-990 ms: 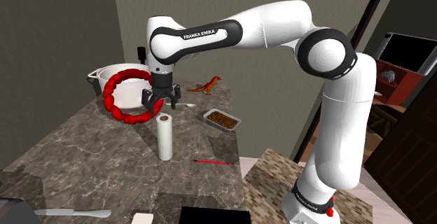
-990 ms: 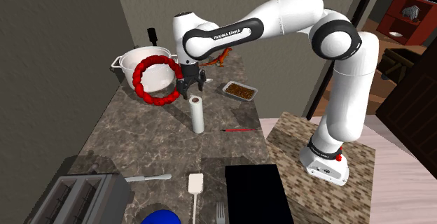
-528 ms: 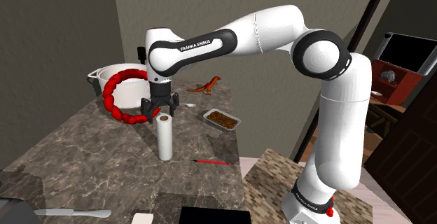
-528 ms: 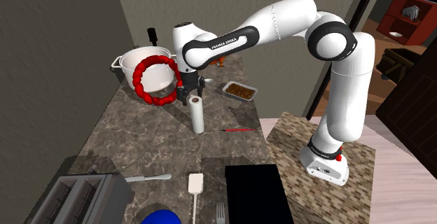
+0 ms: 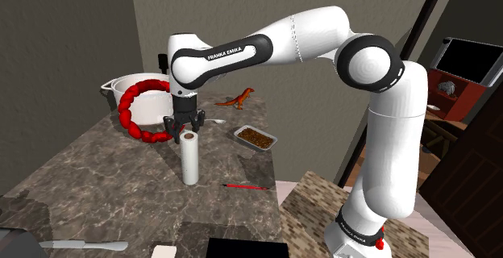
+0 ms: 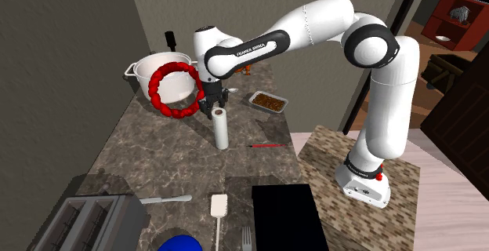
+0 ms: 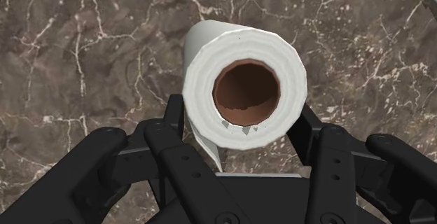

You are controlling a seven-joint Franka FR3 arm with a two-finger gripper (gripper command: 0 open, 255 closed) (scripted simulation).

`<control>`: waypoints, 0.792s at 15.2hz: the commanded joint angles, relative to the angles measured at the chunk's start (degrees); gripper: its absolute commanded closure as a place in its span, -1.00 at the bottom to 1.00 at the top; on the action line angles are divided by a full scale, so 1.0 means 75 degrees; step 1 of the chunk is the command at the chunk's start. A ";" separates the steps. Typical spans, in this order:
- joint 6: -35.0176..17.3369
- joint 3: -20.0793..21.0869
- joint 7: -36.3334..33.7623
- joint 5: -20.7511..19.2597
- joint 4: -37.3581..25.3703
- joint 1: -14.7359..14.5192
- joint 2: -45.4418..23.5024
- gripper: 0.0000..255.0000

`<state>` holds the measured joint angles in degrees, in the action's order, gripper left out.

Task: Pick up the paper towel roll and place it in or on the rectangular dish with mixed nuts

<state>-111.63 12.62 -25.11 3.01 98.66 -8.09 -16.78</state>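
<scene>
White and upright, the paper towel roll (image 5: 190,160) stands to the shoulder view's left of the nut dish (image 5: 239,132), its top between the gripper's (image 5: 186,132) spread jaws, which should close squarely before lifting.

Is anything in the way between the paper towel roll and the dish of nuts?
No. Only bare counter lies between the paper towel roll and the dish. The red pen lies off to the side, nearer the counter's front edge.
</scene>
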 commanded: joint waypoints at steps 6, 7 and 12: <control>0.0001 0.0001 0.0000 0.0001 -0.0002 -0.0001 -0.0004 1.00; 0.0001 0.0001 -0.0001 0.0001 -0.0002 -0.0001 -0.0003 1.00; 0.0277 0.0006 -0.0014 0.0013 -0.0194 0.0004 0.0083 1.00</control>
<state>-110.29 12.64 -25.15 3.10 97.80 -8.04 -16.32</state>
